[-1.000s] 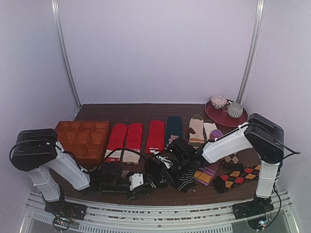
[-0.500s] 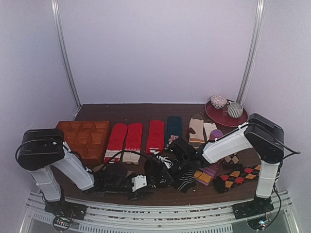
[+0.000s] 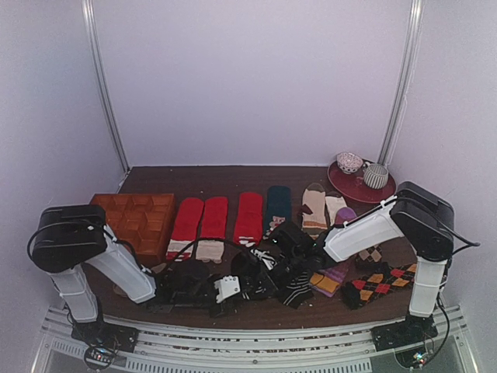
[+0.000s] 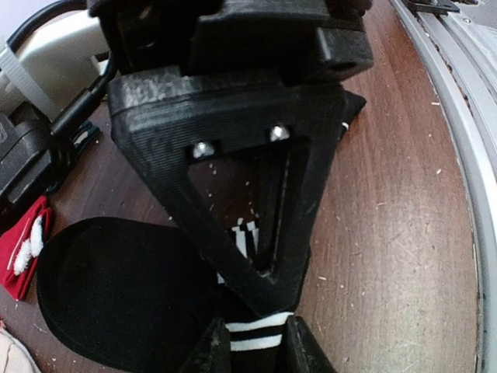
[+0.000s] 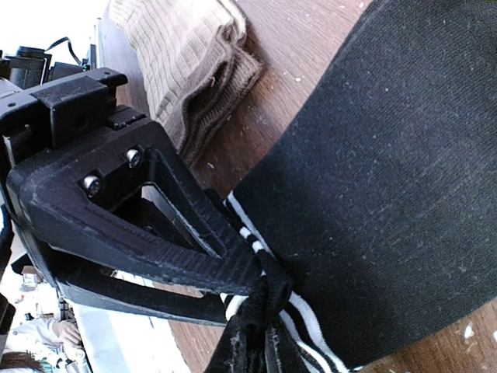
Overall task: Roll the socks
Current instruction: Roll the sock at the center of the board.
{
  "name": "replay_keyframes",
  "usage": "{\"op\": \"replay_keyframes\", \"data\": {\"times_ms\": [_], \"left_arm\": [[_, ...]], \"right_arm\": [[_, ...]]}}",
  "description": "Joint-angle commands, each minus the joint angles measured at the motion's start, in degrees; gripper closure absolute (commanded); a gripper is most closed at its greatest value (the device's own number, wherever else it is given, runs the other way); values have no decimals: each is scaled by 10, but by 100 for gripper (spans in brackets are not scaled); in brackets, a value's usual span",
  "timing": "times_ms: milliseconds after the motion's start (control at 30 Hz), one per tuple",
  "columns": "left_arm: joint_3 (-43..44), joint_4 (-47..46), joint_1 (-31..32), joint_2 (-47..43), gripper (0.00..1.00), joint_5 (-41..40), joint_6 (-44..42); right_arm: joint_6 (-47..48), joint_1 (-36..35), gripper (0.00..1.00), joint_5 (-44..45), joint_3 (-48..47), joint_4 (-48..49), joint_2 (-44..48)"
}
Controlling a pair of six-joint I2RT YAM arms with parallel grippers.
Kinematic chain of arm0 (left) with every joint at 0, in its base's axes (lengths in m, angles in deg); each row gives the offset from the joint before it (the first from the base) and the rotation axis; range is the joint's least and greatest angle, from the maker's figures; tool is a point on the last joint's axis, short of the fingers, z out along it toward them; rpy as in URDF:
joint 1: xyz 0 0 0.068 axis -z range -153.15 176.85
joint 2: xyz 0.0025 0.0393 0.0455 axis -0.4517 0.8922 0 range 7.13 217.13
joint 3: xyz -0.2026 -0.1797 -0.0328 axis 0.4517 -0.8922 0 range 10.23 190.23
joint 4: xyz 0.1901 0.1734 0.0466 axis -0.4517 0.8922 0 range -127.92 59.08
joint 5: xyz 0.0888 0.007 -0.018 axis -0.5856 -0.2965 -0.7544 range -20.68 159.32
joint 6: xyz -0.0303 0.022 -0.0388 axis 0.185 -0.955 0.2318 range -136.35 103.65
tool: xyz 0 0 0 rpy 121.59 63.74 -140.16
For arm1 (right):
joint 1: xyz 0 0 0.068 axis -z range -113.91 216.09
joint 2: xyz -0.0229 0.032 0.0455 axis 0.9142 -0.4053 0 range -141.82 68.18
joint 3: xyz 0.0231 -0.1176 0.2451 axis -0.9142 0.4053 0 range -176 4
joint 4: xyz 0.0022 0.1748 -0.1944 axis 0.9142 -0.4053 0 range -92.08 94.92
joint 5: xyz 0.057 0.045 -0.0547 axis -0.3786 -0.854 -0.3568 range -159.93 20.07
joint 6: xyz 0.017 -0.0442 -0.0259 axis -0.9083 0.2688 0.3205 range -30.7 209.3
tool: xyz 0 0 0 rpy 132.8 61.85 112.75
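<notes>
Find left arm bent low along near table edge, forearm running rightward to socks at front centre. Find right arm sloping down leftward from raised elbow to same pile. Record right gripper clamped on bunched cuff of black sock (white bands showing beside the tips). Note left gripper standing over a white-banded cuff; cannot tell whether closed on it, far finger hidden. Place socks on table just in front of red socks, between both grippers.

High rear overview; wrist close-ups on socks
</notes>
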Motion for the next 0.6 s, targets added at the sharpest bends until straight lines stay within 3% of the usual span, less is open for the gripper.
{"op": "replay_keyframes", "data": {"times_ms": [0,100,233,367,567], "left_arm": [[11,55,2,25,76,-2,31],[12,65,2,34,81,6,49],[17,79,2,46,100,23,66],[15,88,1,50,100,31,97],[15,116,-2,54,100,69,145]], "right_arm": [[2,-1,91,34,27,-128,-26],[3,-1,90,35,29,-130,-23],[11,0,86,36,31,-128,-13],[42,0,70,51,34,-110,35],[130,-12,58,144,101,-12,181]]}}
